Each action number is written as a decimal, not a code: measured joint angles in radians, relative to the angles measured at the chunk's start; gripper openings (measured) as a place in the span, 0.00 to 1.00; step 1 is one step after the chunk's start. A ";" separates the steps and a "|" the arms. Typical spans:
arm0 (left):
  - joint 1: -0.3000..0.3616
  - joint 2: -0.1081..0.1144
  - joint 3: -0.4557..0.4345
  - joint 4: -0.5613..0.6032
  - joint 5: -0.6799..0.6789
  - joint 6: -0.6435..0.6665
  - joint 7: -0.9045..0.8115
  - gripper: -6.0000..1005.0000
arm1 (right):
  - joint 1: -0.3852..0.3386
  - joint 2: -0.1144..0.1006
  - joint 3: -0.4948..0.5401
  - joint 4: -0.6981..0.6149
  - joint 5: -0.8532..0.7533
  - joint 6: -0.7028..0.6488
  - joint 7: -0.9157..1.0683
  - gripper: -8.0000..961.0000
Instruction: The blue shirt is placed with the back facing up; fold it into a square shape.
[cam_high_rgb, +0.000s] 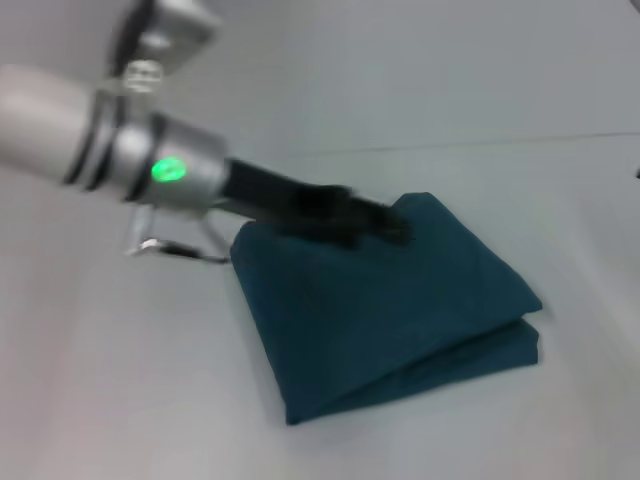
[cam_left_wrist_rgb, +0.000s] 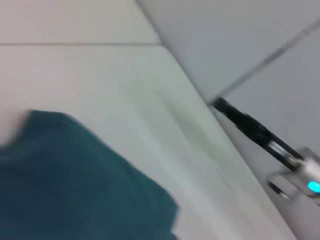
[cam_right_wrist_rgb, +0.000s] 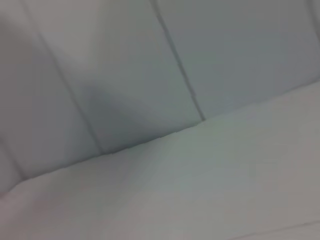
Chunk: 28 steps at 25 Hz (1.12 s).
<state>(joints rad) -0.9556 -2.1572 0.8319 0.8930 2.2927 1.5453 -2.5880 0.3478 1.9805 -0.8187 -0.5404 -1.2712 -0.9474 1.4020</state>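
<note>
In the head view, the blue shirt (cam_high_rgb: 385, 310) lies on the white table (cam_high_rgb: 120, 380), a little right of the middle. It is folded into a thick packet with several layers, close to a square shape, with one corner pointing to the far side; the layered edges show along its near right side. The plain side is up, and no lettering can be seen. The left arm (cam_high_rgb: 120, 150) comes in from the far left, with a green light on its wrist. The left gripper (cam_high_rgb: 385, 225) is over the far corner of the shirt. It is blurred and dark, so I cannot tell whether its fingers are wide or narrow, but they are not holding the cloth.

In the left wrist view, the shirt (cam_left_wrist_rgb: 75, 185) fills the lower part of the picture, lying flat on the table (cam_left_wrist_rgb: 150, 90). Farther off, beyond the table edge, the right arm (cam_left_wrist_rgb: 270, 150) shows with a blue light.

In the right wrist view, only the table surface (cam_right_wrist_rgb: 225, 170) and a pale wall (cam_right_wrist_rgb: 150, 60) behind it appear. The right pincer is shut.
</note>
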 joint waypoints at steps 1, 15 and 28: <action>0.041 0.005 -0.003 0.028 0.000 0.002 0.000 0.64 | -0.003 0.000 0.000 -0.016 -0.020 -0.017 0.007 0.01; 0.259 0.048 -0.046 -0.051 0.013 -0.236 0.015 0.94 | 0.015 -0.010 0.001 -0.336 -0.456 -0.407 0.178 0.01; 0.169 0.054 0.021 -0.259 0.041 -0.390 0.001 0.94 | 0.118 -0.011 0.167 -0.636 -0.813 -0.897 0.455 0.35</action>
<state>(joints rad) -0.7863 -2.1033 0.8529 0.6341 2.3332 1.1551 -2.5866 0.4658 1.9690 -0.6521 -1.1762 -2.0846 -1.8442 1.8567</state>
